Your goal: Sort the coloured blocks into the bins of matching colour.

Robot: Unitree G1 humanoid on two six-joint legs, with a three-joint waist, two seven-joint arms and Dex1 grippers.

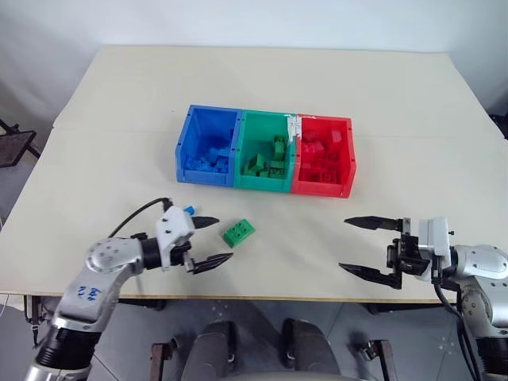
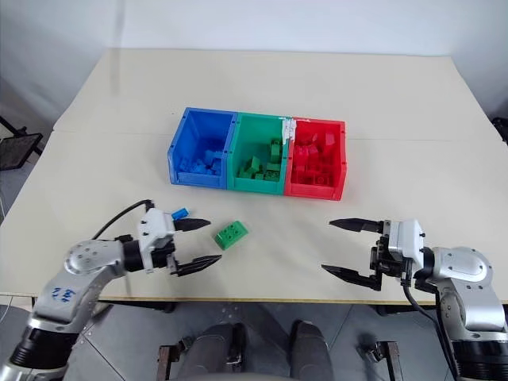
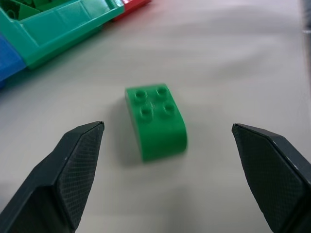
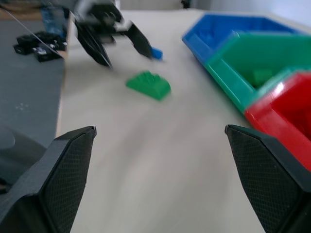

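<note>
The tiny blue block (image 2: 179,213) is partly hidden behind the left gripper (image 2: 198,244), at about 10 o'clock from the green block (image 2: 230,234). Bricks heaped in the blue bin (image 1: 184,152), green bin (image 1: 246,147) and red bin (image 1: 347,155) are too small to count. In the right wrist view the left gripper is blurred

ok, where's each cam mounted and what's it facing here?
Left and right eye: on the head, looking down at the table, three bins and both arms.
Left wrist: along the open left gripper at the green block.
Right wrist: along the open right gripper across the table; the left gripper shows beyond.
Shared: green block, green bin.
</note>
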